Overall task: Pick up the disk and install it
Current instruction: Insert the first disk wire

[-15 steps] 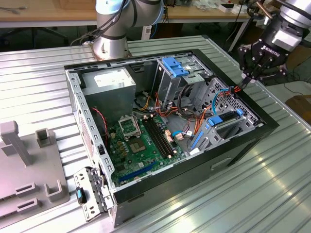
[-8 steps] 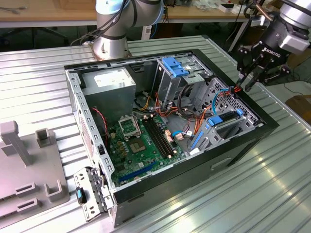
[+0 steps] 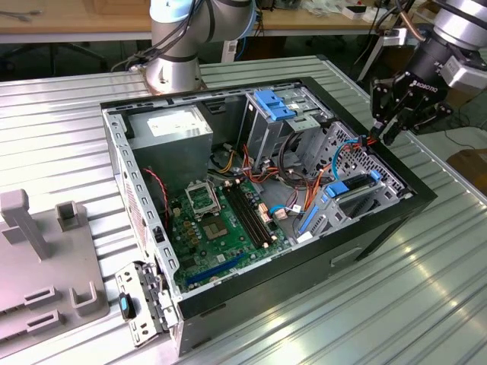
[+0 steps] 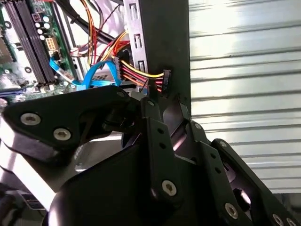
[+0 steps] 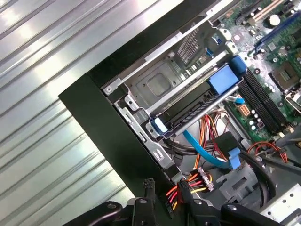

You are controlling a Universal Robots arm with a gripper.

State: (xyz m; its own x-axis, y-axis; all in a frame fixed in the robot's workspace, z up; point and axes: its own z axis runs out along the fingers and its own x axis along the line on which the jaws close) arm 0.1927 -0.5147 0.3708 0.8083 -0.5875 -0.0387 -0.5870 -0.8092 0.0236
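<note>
Gripper (image 3: 386, 131) hung beside the power plug (image 5: 183, 188) at the case rim (image 5: 103, 117), its grasp impossible to tell, and seemingly needed slow, square moves clear of the wires (image 5: 207, 136) by the disk (image 5: 193, 106).

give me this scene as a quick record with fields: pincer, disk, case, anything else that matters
pincer: at the case wall on the exterior view's right, close to the cable plug
disk: lying in the drive cage inside the case, blue rail along it, apart from the pincer
computer case: side open, resting on the table
table: ribbed metal
power supply box: grey, in a case corner
</note>
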